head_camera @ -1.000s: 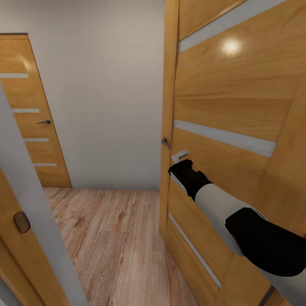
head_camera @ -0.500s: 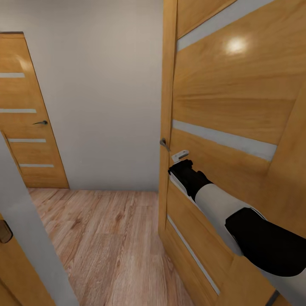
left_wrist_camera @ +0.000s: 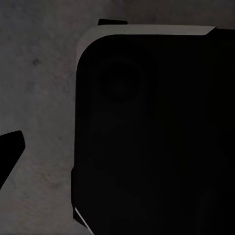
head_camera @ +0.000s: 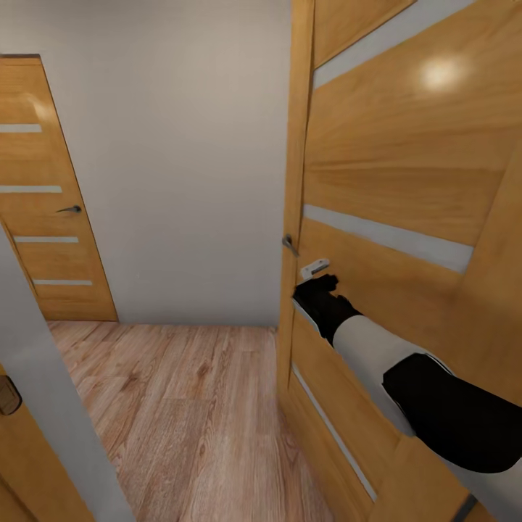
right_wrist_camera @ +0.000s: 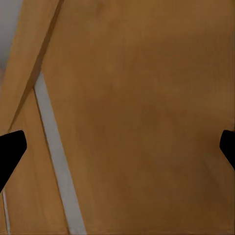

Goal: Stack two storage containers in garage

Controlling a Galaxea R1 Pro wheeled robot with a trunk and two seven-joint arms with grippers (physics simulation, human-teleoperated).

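Observation:
The two storage containers are out of view. In the head view my right arm reaches forward to an open wooden door (head_camera: 391, 167), and my right gripper (head_camera: 317, 275) rests against its face just below the metal handle (head_camera: 289, 243). The right wrist view looks straight at the door panel (right_wrist_camera: 137, 98), with the right gripper (right_wrist_camera: 117, 149) open and its two dark fingertips (right_wrist_camera: 10, 149) at opposite edges, nothing between them. In the left wrist view one fingertip (left_wrist_camera: 10, 152) of the left gripper shows beside a black rounded part of the robot (left_wrist_camera: 152, 132) over a dim grey surface.
Past the door's edge lie a light wood plank floor (head_camera: 188, 406) and a plain grey wall (head_camera: 181, 159). A second, closed wooden door (head_camera: 43, 217) stands at the far left. A grey door frame (head_camera: 51, 413) slants across the near left.
The door has swung a little to the right, away from me, and my right gripper has followed it. Earlier, the view shifted, sliding the near-left frame leftward.

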